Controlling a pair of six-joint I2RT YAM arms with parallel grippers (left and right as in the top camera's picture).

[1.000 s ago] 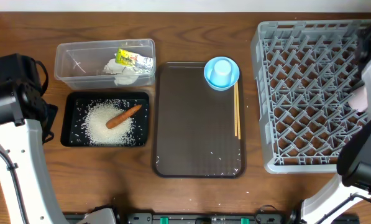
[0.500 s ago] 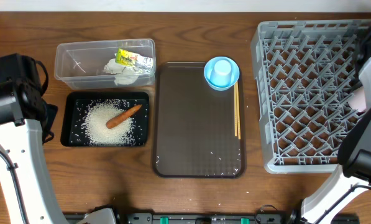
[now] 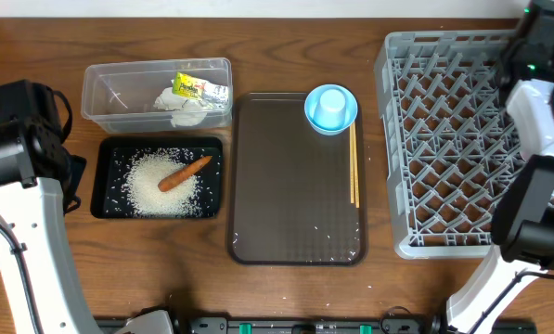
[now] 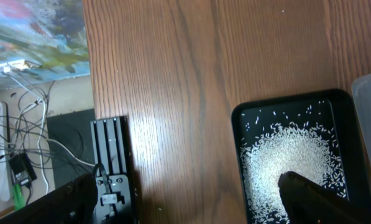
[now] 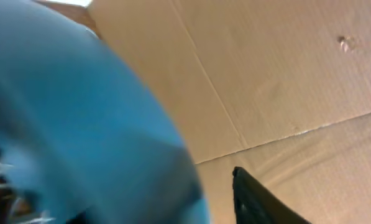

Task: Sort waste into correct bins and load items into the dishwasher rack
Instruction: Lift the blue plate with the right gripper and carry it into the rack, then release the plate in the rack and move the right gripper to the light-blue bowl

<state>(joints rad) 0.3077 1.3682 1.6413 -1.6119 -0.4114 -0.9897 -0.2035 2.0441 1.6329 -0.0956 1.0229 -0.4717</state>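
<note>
Wooden table [image 3: 286, 297], dishwasher rack [image 3: 453, 139] at right | likely loading large blue bowl [image 5: 79, 124], looming beside right gripper [image 3: 536, 32], grip indeterminate | left gripper [image 4: 191, 205] gaping, empty | next: bringing blue bowl over rack.

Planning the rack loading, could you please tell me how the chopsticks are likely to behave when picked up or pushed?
The chopsticks look thin and wooden, so probably stiff and very light. Lying flat on the brown tray, they may be awkward to pinch from above. Being slender, they could roll or slide apart if pushed sideways.
</note>
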